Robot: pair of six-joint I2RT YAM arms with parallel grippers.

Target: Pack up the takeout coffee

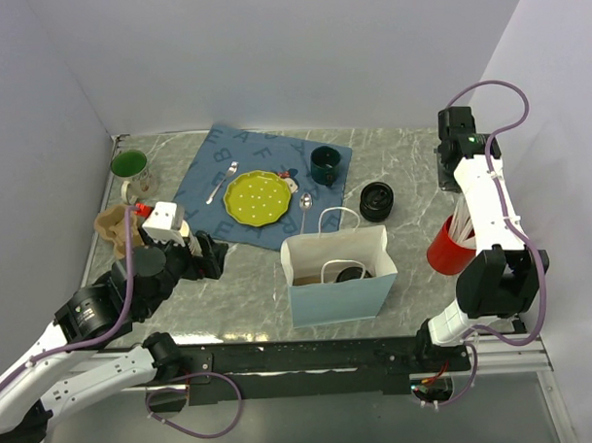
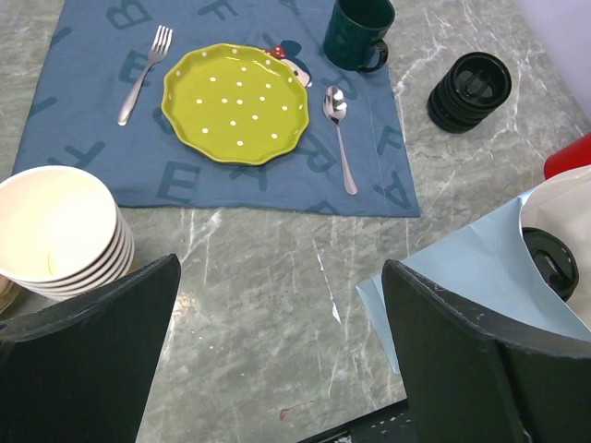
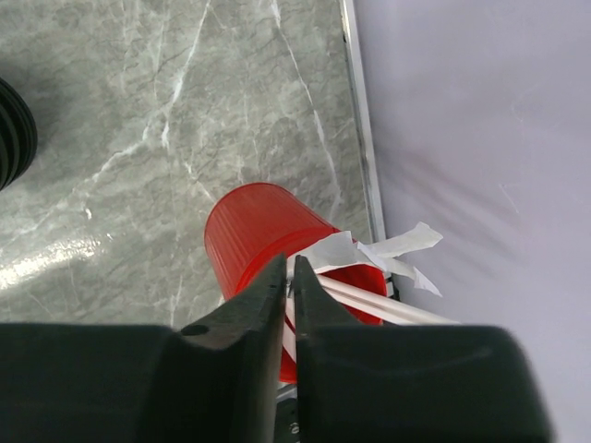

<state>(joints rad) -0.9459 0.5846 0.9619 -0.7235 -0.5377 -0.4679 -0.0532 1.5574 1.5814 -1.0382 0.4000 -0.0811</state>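
Note:
The takeout coffee shows only as its black lid (image 1: pixel 348 274) inside the light blue paper bag (image 1: pixel 339 296), which stands open at the table's front middle. In the left wrist view the lid (image 2: pixel 551 261) sits down in the bag (image 2: pixel 466 268) at the right edge. My left gripper (image 2: pixel 282 272) hangs open over bare marble left of the bag, nothing between its fingers. My right gripper (image 3: pixel 291 269) is over the red cup (image 3: pixel 249 231) at the right wall. Its jaws are pinched together on a white paper-wrapped straw (image 3: pixel 369 300) sticking out of that cup.
A blue letter placemat (image 1: pixel 205 171) carries a yellow-green dotted plate (image 1: pixel 256 198), a fork (image 1: pixel 221 182), a spoon (image 1: pixel 305 207) and a dark green mug (image 1: pixel 325 165). Black lids are stacked (image 1: pixel 377 200) behind the bag. Lidless paper cups (image 2: pixel 55 226) are stacked at the left, a green mug (image 1: pixel 129 166) at far left.

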